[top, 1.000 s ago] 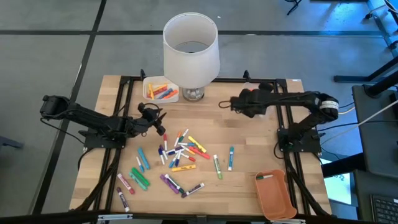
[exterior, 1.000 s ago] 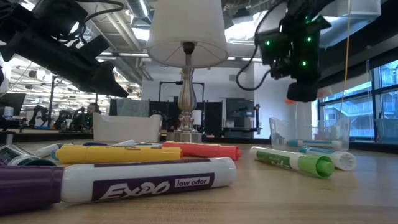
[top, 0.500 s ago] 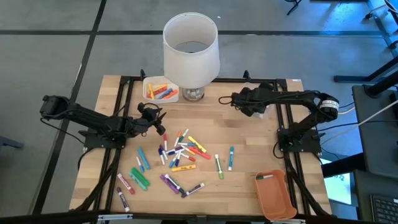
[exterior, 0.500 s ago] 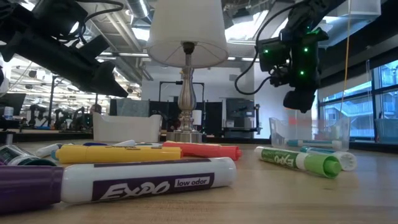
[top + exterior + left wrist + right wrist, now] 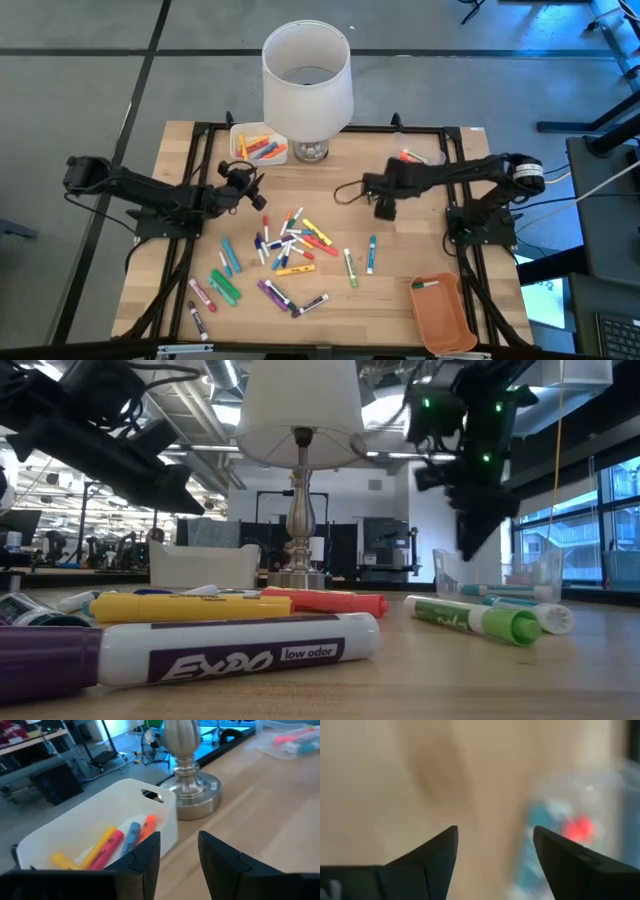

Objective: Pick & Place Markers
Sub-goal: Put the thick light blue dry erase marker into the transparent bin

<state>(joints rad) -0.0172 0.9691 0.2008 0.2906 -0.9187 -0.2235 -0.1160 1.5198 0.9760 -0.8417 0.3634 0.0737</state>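
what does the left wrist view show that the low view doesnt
Only the left wrist view looks into the white bin, showing the markers inside, framed by the open left gripper. Only the low view shows the loose markers on the table, including the white Expo one, and the lampshade. Both show the lamp's metal base and the white bin's outside.

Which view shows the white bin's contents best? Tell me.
The left wrist view: the white bin stands close, with yellow, pink, blue and orange markers plain inside. The high view shows them small; the low view shows only its wall; the right wrist view misses it.
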